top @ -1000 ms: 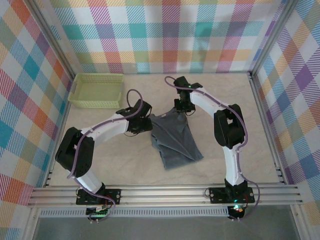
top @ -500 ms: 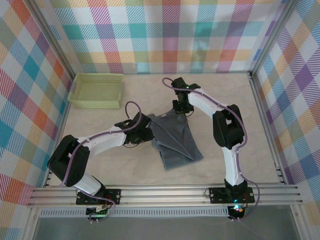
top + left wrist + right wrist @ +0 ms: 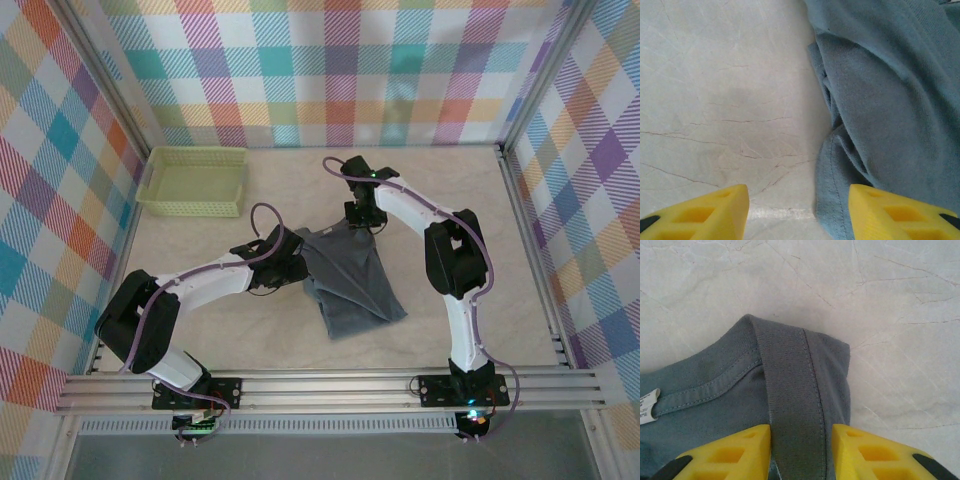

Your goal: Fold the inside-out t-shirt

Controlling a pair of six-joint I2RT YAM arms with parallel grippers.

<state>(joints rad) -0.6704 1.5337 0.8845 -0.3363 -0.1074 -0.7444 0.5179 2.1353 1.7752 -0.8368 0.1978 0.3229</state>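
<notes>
Pale stone-look table [image 3: 250,335] within checkered walls [image 3: 350,70]. At its middle, crumpled, the blue-grey t-shirt [image 3: 350,280], between both arms. Left gripper [image 3: 797,192] released, with jaws wide across the shirt's edge. Right gripper [image 3: 801,429] astride the collar band; grasping or not, cannot tell.

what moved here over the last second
The left tool slid toward the near edge along the left side of the shirt, and its arm stretched out lower and flatter. The right tool edged slightly left at the collar. Nothing was visibly taken hold of or let go. The shirt and the basket stayed put.
</notes>
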